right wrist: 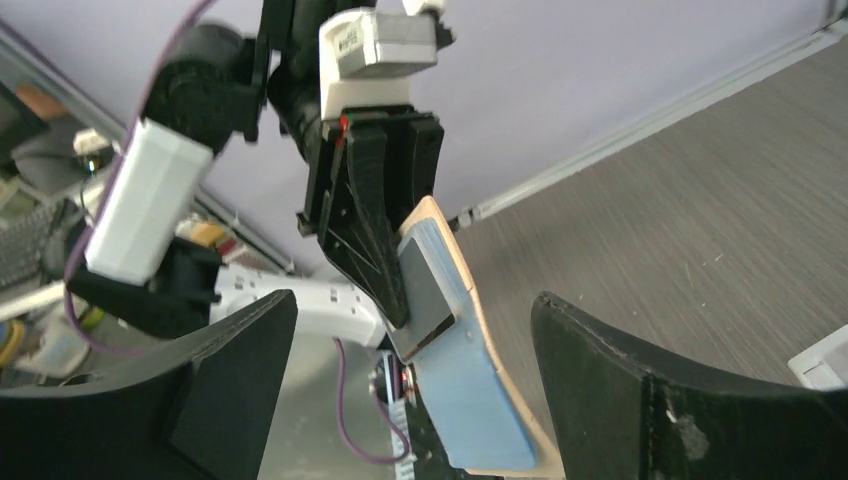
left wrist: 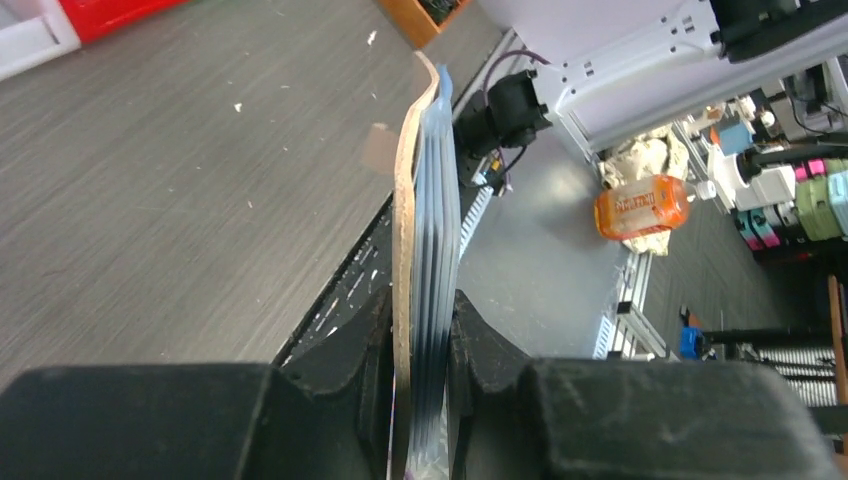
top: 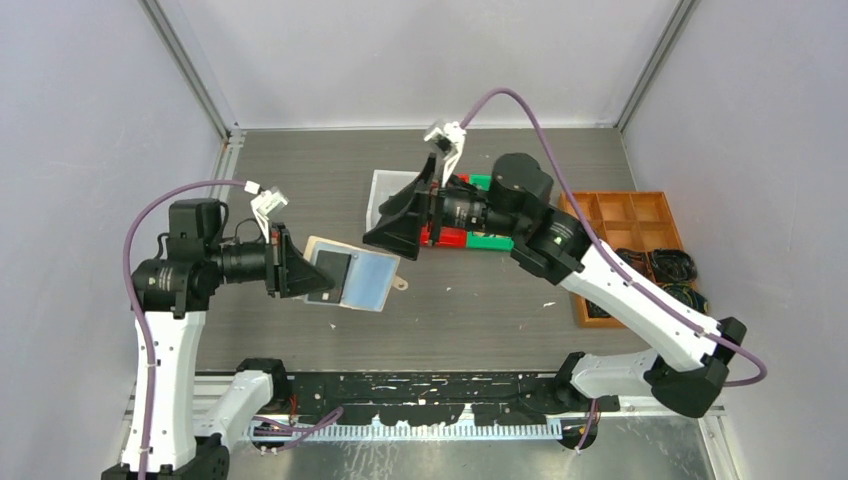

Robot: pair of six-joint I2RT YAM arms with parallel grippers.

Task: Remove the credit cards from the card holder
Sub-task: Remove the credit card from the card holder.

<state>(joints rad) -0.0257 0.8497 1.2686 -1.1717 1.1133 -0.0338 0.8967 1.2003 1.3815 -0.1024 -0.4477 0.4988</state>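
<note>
The card holder (top: 365,282) is a beige-tan wallet with bluish clear sleeves, held off the table by my left gripper (top: 290,265), which is shut on its left end. A dark card (top: 331,272) shows in the sleeves beside the left fingers. The left wrist view has the card holder (left wrist: 420,190) edge-on, clamped between the fingers of the left gripper (left wrist: 422,312). My right gripper (top: 392,245) hangs open just up and right of the holder, not touching it. From the right wrist, the open right gripper (right wrist: 412,300) faces the card holder (right wrist: 480,400) and its dark card (right wrist: 425,290).
A white bin (top: 385,192), a red bin (top: 446,238) and a green bin (top: 492,241) sit behind the right gripper. An orange compartment tray (top: 622,213) with dark cables (top: 668,268) stands at the right. Grey walls close in both sides.
</note>
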